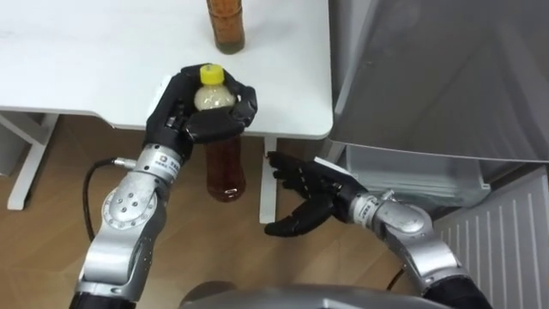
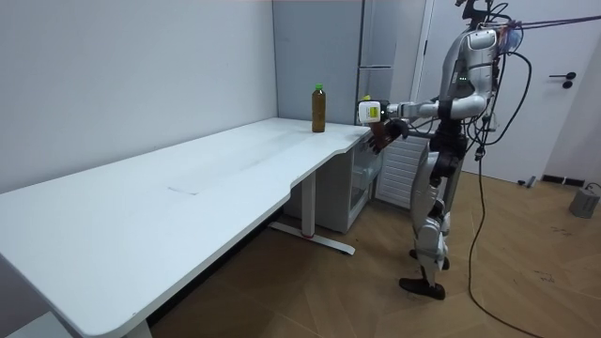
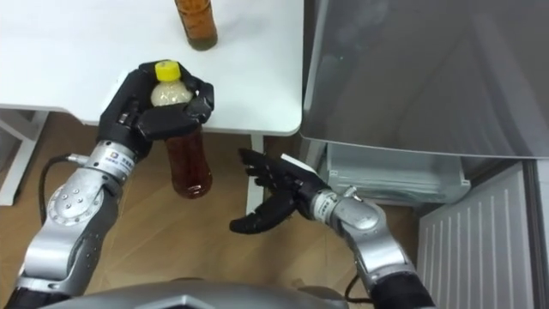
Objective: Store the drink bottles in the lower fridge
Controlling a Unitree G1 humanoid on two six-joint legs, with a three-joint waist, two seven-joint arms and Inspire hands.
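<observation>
My left hand [image 1: 184, 116] is shut on a tea bottle [image 1: 225, 167] with a yellow cap, gripping it round the neck and label. The bottle hangs upright just off the near edge of the white table [image 1: 86, 69], above the floor. Lower and to the right, my right hand [image 1: 304, 193] is open with its fingers spread and holds nothing. A second tea bottle [image 1: 227, 24] with an orange-brown label stands on the table near its right end. The fridge [image 1: 446, 69] is at the right, its lower compartment [image 1: 412, 176] open. In the room view I stand at the table's end, beside the fridge [image 2: 380, 56].
The open lower fridge door [image 1: 506, 240] juts out at the far right. A white table leg [image 1: 268, 184] stands just behind my right hand. Wooden floor [image 1: 51, 232] lies below the table edge.
</observation>
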